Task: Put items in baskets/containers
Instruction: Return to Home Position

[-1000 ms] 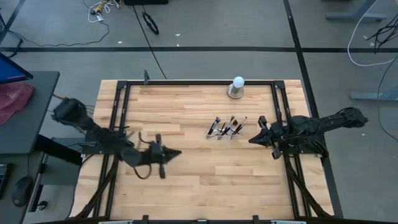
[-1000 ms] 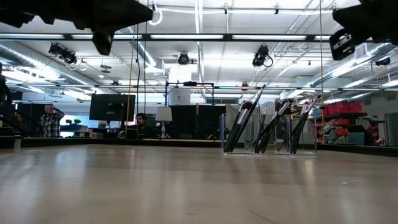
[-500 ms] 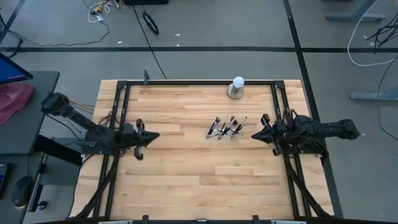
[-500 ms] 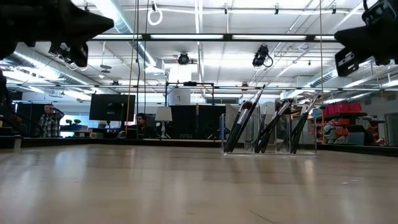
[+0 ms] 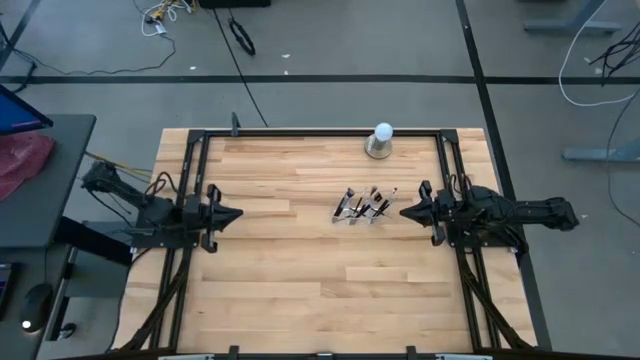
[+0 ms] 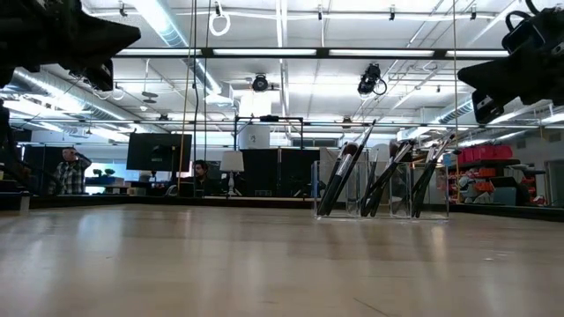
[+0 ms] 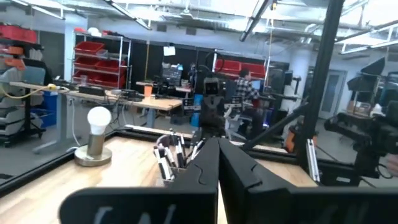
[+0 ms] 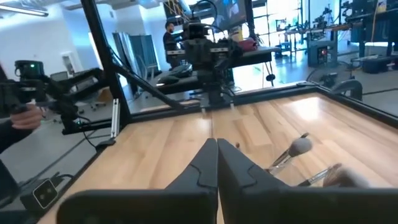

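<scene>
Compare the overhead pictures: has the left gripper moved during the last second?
Yes. The left gripper has pulled back toward the table's left side rail, farther from the clear brush holder than a second ago.

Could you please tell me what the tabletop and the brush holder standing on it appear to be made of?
The tabletop looks like pale wood with a smooth, slightly glossy finish: plank seams and grain show, and the low view catches a sheen. The brush holder seems to be clear plastic, possibly acrylic: one sees straight through its walls.

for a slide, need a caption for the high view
Left hand and right hand shut at the table's sides, brushes standing in the holder near the right hand.
</scene>
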Robot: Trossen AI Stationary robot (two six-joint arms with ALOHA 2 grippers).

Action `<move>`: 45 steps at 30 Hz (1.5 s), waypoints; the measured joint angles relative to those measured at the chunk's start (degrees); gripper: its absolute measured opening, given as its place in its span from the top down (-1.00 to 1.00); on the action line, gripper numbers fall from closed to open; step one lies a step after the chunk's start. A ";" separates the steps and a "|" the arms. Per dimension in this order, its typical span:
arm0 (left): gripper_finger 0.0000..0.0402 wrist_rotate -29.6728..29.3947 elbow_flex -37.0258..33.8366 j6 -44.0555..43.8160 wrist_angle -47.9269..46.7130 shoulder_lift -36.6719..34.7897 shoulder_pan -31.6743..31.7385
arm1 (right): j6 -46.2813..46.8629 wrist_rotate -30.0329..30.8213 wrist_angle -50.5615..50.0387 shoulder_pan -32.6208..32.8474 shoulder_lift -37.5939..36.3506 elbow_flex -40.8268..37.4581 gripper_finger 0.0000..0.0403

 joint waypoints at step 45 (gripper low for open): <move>0.84 31.98 -0.17 -6.31 -20.94 -8.11 30.96 | 0.92 -0.03 0.07 0.04 1.73 0.11 0.93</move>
